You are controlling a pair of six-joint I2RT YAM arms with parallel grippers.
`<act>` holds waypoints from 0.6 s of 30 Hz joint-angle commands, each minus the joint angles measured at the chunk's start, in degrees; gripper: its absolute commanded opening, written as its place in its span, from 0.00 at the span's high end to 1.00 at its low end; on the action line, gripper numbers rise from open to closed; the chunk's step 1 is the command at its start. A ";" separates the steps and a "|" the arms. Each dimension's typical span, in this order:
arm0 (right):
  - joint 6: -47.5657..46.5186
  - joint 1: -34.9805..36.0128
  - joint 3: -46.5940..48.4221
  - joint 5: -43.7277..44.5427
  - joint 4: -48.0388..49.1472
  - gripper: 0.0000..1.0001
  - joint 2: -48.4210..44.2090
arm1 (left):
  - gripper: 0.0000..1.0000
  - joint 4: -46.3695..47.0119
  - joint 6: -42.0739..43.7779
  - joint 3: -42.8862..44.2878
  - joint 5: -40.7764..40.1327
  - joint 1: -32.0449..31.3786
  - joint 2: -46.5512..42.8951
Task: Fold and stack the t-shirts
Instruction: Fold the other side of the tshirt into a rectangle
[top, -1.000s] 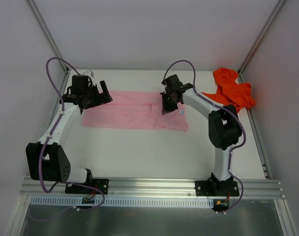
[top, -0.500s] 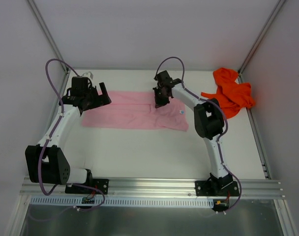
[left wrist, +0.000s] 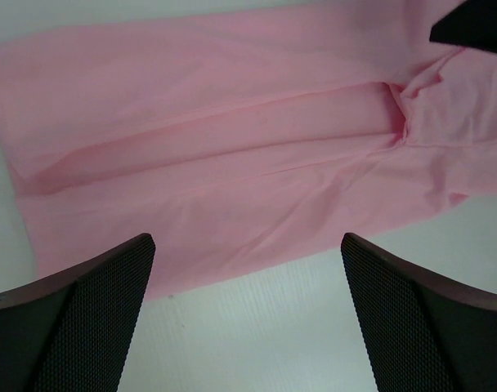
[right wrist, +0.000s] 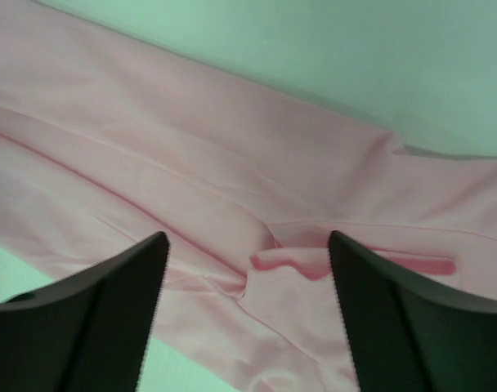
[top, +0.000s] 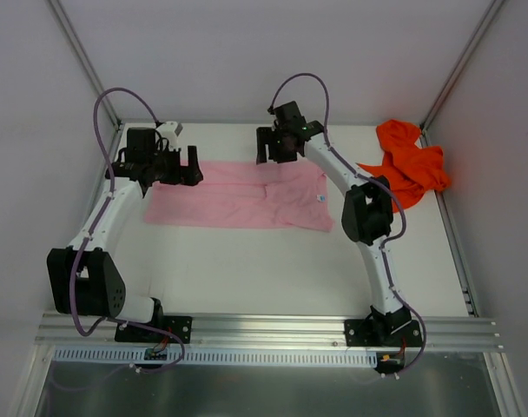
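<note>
The light pink t-shirt [top: 238,196] lies flat on the white table, folded into a long strip; it also fills the left wrist view [left wrist: 232,139] and the right wrist view [right wrist: 232,188]. The bright orange t-shirt [top: 409,162] sits crumpled at the far right. My left gripper [top: 192,165] hovers open over the pink shirt's left end, with nothing between its fingers [left wrist: 93,318]. My right gripper [top: 266,148] hangs open above the strip's far edge near the middle, over a small crease [right wrist: 289,260], and holds nothing.
White walls with metal frame posts [top: 80,54] close in the table on the left, back and right. The metal rail [top: 264,328] with both arm bases runs along the near edge. Bare table [top: 247,269] stretches between the pink shirt and the rail.
My right gripper opened and moved up toward the far edge. The shirt's right part now lies flat. The left gripper turned slightly.
</note>
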 commanded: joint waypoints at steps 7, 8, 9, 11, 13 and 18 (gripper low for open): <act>3.30 -2.40 -2.09 7.22 -7.67 0.04 -20.07 | 0.01 11.62 40.88 -4.09 17.69 -0.47 2.10; 6.97 -2.40 -5.08 9.31 -8.02 0.04 -21.30 | 0.01 10.92 43.46 -3.57 18.31 -0.47 2.98; 9.10 -2.40 -8.67 9.33 -7.07 0.04 -22.62 | 0.01 9.87 46.35 -2.26 19.88 -0.38 5.08; 17.26 -2.40 -20.80 9.25 -4.87 0.04 -26.66 | 0.01 6.18 52.43 -0.32 20.68 -0.20 7.90; 24.89 -1.70 -32.19 9.24 0.75 0.04 -30.26 | 0.01 2.15 54.38 4.25 21.38 0.06 13.08; 32.66 1.29 -39.03 19.08 1.03 0.04 -30.72 | 0.01 -2.00 54.64 11.90 24.82 0.41 20.91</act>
